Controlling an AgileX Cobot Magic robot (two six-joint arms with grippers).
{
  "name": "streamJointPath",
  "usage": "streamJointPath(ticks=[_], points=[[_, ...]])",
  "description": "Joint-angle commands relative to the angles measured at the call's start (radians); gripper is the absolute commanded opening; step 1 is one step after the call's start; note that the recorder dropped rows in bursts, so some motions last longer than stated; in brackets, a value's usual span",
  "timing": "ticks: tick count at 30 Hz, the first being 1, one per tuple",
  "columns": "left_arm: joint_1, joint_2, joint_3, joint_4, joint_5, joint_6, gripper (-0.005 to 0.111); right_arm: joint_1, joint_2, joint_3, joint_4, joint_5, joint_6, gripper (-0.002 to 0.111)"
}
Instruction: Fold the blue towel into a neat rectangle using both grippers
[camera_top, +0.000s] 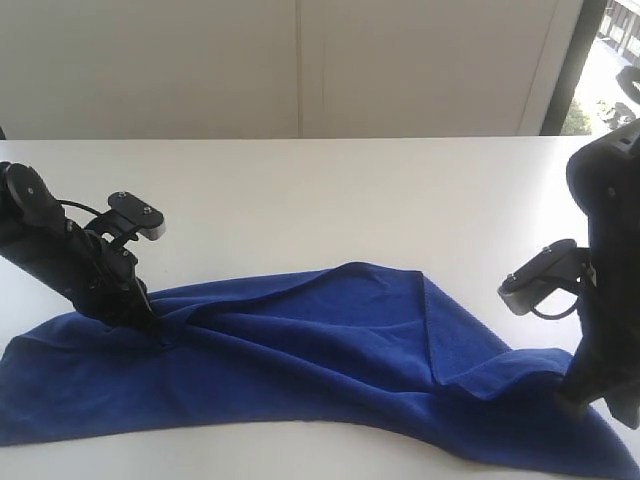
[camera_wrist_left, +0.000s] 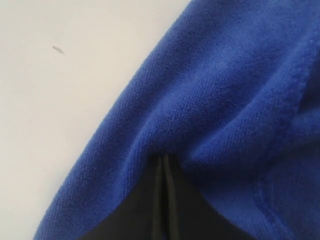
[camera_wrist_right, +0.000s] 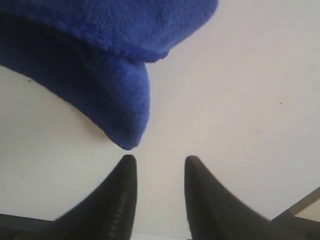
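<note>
The blue towel (camera_top: 330, 340) lies half-folded and wrinkled across the front of the white table, with one flap lying over its middle. My left gripper (camera_top: 150, 325) presses down into the towel's left part. In the left wrist view its jaws (camera_wrist_left: 163, 161) are closed together, with blue towel (camera_wrist_left: 225, 100) bunched round the tips. My right gripper (camera_top: 575, 395) stands at the towel's right end. In the right wrist view it (camera_wrist_right: 160, 159) is open with only bare table between the fingers. A towel corner (camera_wrist_right: 127, 137) hangs just beyond one fingertip (camera_wrist_right: 129, 162), free of it.
The white table (camera_top: 330, 190) stretches back to a pale wall (camera_top: 300, 60). A dark window frame (camera_top: 565, 70) stands at the far right. The table's edge (camera_wrist_right: 305, 200) shows close to the right gripper.
</note>
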Motion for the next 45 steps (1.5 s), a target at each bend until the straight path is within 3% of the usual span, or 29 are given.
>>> streamJointPath(ticks=[1,7,10,15,18,25,43,45], points=[[0.012,0.034,0.017,0.046,0.006,0.003,0.000,-0.002,-0.009,0.016,0.005,-0.008,0.005,0.032],[0.012,0.034,0.017,0.046,0.006,0.003,0.000,0.000,-0.043,-0.003,0.202,-0.187,-0.077,0.032],[0.012,0.034,0.017,0.046,0.008,0.003,0.000,0.000,-0.056,-0.005,0.358,-0.277,-0.253,0.033],[0.012,0.034,0.017,0.046,0.020,0.003,0.000,0.012,-0.056,-0.005,0.549,-0.391,-0.566,0.046],[0.012,0.034,0.017,0.046,0.027,0.003,0.000,0.028,-0.056,-0.005,0.526,-0.406,-0.630,0.051],[0.012,0.034,0.017,0.046,0.029,0.003,0.000,0.028,-0.056,0.025,0.540,-0.392,-0.752,0.052],[0.012,0.034,0.017,0.046,0.031,0.003,0.000,0.074,0.020,0.084,0.530,-0.506,-0.759,0.051],[0.012,0.034,0.017,0.046,0.031,0.003,0.000,0.074,0.047,0.084,0.509,-0.517,-0.737,0.044]])
